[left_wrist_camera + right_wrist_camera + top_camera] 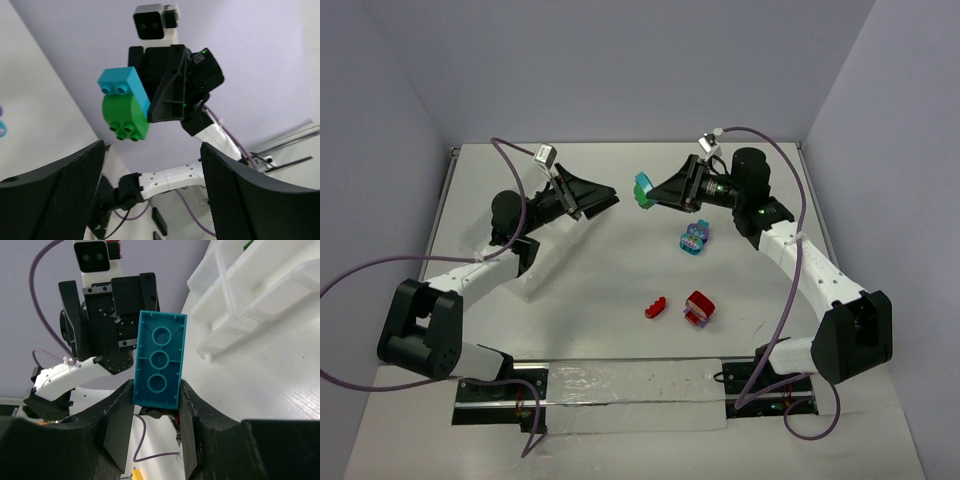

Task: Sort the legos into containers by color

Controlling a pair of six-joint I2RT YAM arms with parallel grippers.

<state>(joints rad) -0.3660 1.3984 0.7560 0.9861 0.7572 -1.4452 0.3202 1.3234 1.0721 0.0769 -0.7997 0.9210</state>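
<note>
My right gripper [655,192] is shut on a teal lego [159,365] and holds it in the air above the table. A green lego [125,117] is stuck to that teal one [122,86]. My left gripper [610,198] faces it from the left, a short gap away. Its jaws are open and there is nothing between the fingers [65,195]. A purple and teal cluster [694,238] lies on the table below the right gripper. Two red legos [655,308] [699,308] lie nearer the front. The white tray of containers [630,395] sits at the left side of the table.
The tray's compartments [250,290] show at the upper right of the right wrist view, with something green in a far one. Purple cables loop beside both arm bases. Grey walls close the table at the back and sides.
</note>
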